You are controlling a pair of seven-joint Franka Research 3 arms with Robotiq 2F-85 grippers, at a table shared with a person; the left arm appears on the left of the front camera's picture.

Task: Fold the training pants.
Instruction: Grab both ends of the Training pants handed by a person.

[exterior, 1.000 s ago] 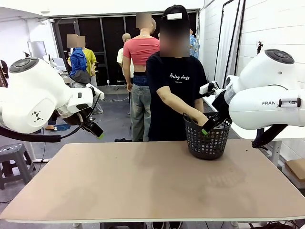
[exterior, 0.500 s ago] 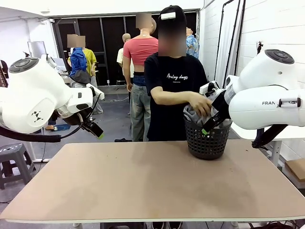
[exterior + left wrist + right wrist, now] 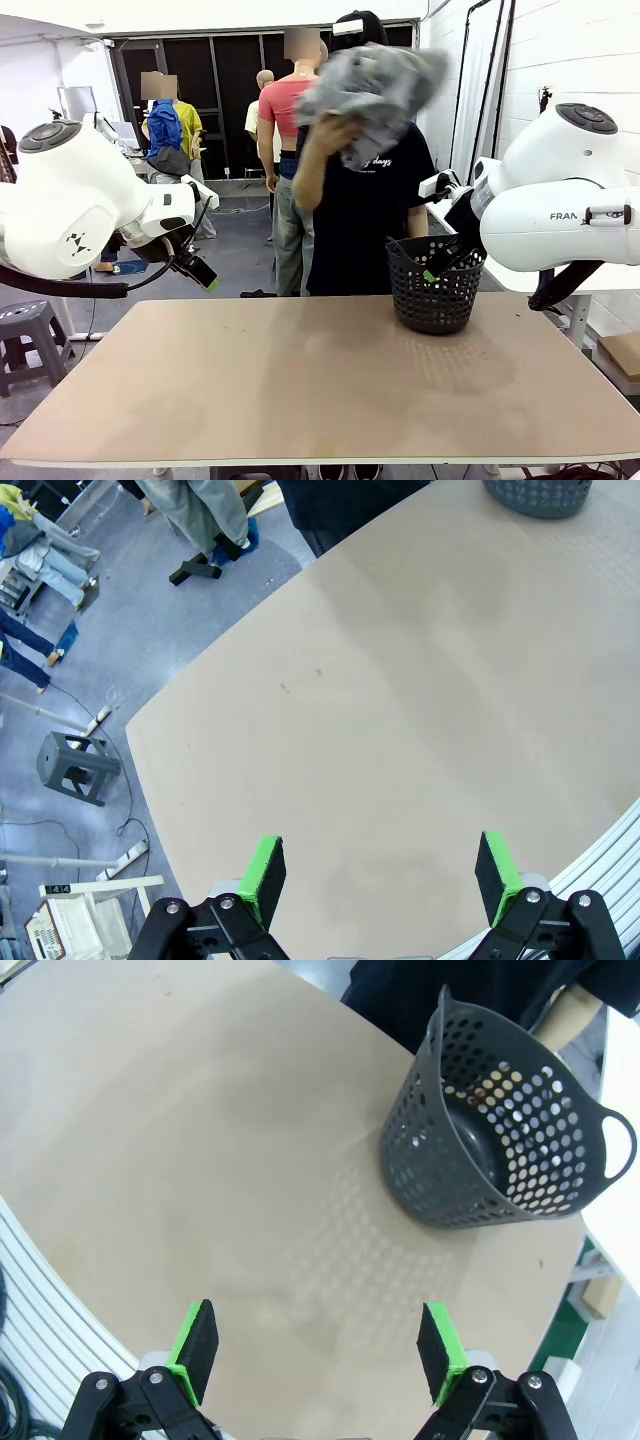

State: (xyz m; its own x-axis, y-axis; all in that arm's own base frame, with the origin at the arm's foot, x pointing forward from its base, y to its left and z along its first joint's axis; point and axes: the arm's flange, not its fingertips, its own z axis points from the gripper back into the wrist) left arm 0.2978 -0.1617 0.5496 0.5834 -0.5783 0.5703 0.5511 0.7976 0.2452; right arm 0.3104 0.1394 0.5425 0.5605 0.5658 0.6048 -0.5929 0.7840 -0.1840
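Note:
A person at the far side of the table holds the light grey training pants [image 3: 372,82] bunched up high in one hand, above the black mesh basket [image 3: 434,285]. My left gripper [image 3: 203,275] hangs open above the table's far left edge, and its green fingertips [image 3: 262,870] stand wide apart over bare tabletop. My right gripper [image 3: 436,264] is open beside the basket's rim, with nothing between its fingers [image 3: 437,1340]. In the right wrist view the basket [image 3: 500,1130] is seen from above, with nothing inside it.
The brown table [image 3: 300,380] spreads wide in front of both arms. A grey stool [image 3: 25,335] stands on the floor at the left. Other people stand farther back behind the table.
The person's hand has pulled the grey pants out of the basket and raised them to head height. Both arms have stayed still.

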